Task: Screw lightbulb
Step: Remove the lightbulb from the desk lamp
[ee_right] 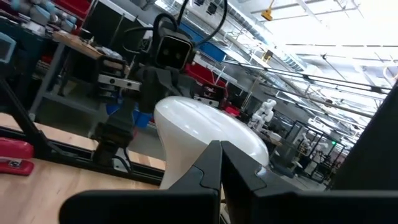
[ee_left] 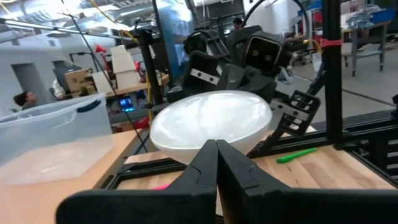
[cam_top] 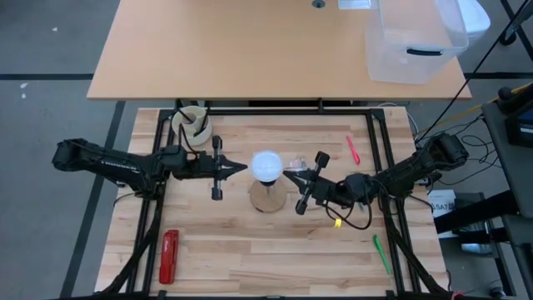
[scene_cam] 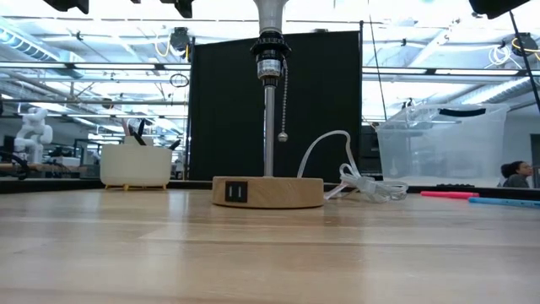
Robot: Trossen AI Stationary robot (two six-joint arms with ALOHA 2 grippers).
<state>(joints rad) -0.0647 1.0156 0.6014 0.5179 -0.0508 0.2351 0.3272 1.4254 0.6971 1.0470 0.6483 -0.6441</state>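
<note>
The white lightbulb (cam_top: 266, 165) stands upright in the black socket (scene_cam: 268, 52) on top of a lamp pole rising from a round wooden base (scene_cam: 267, 192) at mid-table. My left gripper (cam_top: 246, 168) is shut, reaching level from the table's left with its tips at the dome's left side. My right gripper (cam_top: 286, 173) is shut too and comes from the right, tips at the dome's right side. Each wrist view shows the dome (ee_left: 211, 118) (ee_right: 205, 127) just beyond that arm's closed fingers, with the other arm behind it. My left gripper holds its shut fingertips (ee_left: 216, 148) just short of the widest rim of the dome on its left side (ee_left: 199, 138), coming level from the table's left. My right gripper sets its shut fingertips (ee_right: 219, 149) against the dome's right side (ee_right: 186, 146), coming level from the table's right. The bulb stays upright in the socket.
A pull chain (scene_cam: 283, 135) hangs from the socket and a white cord (scene_cam: 359, 181) trails from the base. A white holder (cam_top: 193, 121) sits far left, a red tool (cam_top: 169, 254) near left, a pink pen (cam_top: 352, 150) and a green pen (cam_top: 381, 254) right. A clear bin (cam_top: 412, 42) stands beyond.
</note>
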